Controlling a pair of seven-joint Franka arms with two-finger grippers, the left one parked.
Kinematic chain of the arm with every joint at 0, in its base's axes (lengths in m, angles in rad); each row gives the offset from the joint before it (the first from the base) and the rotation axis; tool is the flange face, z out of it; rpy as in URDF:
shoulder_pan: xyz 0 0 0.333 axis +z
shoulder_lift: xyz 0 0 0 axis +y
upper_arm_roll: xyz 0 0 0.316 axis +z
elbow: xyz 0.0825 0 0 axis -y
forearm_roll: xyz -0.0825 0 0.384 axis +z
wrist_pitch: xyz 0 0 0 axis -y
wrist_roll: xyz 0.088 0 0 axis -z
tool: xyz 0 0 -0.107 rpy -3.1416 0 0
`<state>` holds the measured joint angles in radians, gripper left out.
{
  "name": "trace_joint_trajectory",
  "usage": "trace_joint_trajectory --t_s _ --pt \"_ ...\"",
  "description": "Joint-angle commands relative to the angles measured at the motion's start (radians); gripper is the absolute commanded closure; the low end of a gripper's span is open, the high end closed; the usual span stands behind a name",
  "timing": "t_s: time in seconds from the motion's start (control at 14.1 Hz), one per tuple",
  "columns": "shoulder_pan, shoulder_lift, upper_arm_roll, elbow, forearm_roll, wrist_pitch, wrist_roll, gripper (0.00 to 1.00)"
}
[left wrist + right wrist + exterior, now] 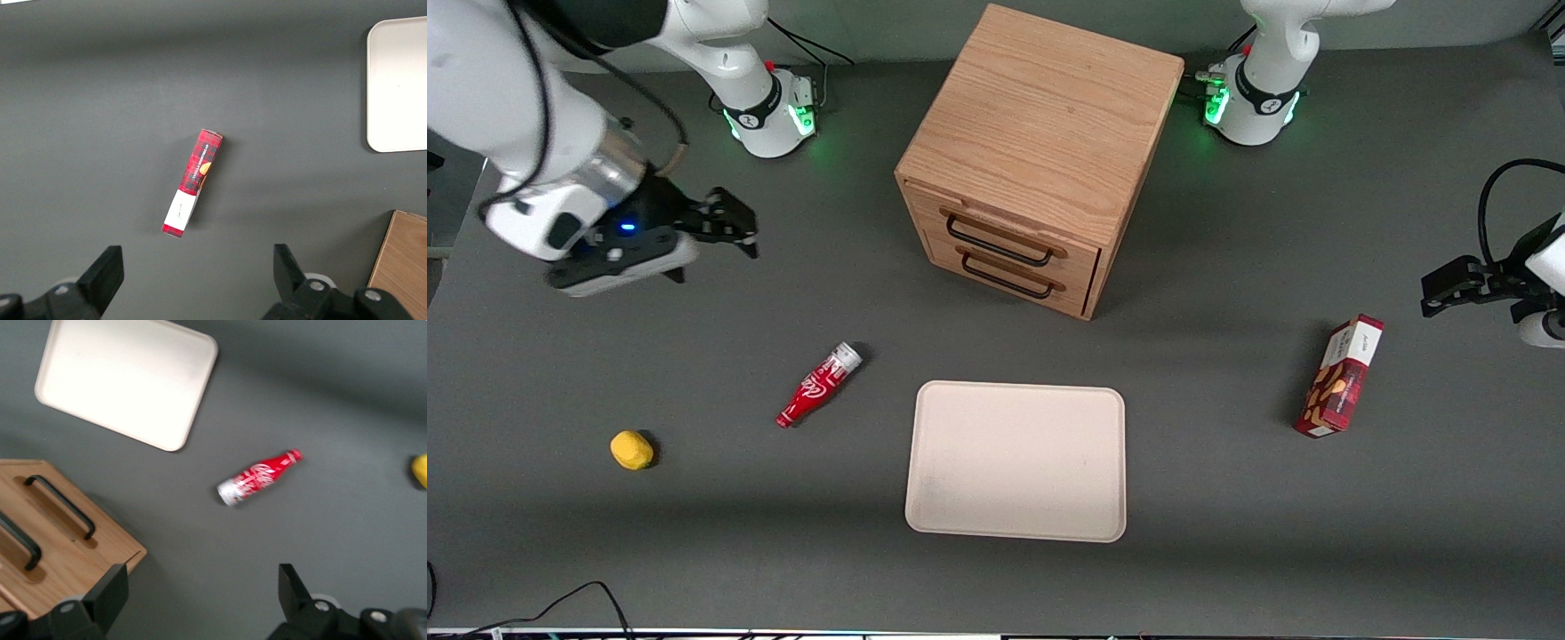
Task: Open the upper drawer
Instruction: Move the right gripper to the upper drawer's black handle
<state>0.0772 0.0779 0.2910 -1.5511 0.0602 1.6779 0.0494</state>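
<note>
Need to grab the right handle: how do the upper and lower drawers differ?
The upper drawer sits directly under the cabinet top; the lower drawer sits beneath it, nearer the table. Otherwise they match: both shut, light oak, thin black wire handles. The gripper hangs open above the table, touching neither.

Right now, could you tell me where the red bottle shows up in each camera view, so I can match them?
Front view: the red bottle lies on the table, beside the white tray, nearer the camera than the open gripper.
Right wrist view: the bottle lies on the table to the right of tray and cabinet.
Left wrist view: not in it.
Shared landmark: the tray.
</note>
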Motion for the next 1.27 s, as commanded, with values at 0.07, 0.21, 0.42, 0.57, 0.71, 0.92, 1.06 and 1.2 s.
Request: trace_joint_trajectory --t_s 0.07,0.21,0.42,0.57,0.71,0.92,1.06,1.2 --pt "-0.002 0.109 0.100 0.060 0.020 0.048 -0.048 0.00" --pt "-0.002 0.154 0.164 0.059 0.039 0.103 -0.049 0.00" --pt "0.029 0.212 0.206 0.051 0.055 0.193 -0.048 0.00" --pt "0.045 0.247 0.238 0.046 0.052 0.258 -0.049 0.00" --pt "0.045 0.290 0.288 0.040 0.046 0.314 -0.048 0.00" --pt "0.045 0.310 0.322 -0.030 0.036 0.413 -0.071 0.00" --pt "0.044 0.313 0.338 -0.093 0.038 0.468 -0.111 0.00" --pt "0.041 0.313 0.349 -0.138 0.039 0.479 -0.114 0.00"
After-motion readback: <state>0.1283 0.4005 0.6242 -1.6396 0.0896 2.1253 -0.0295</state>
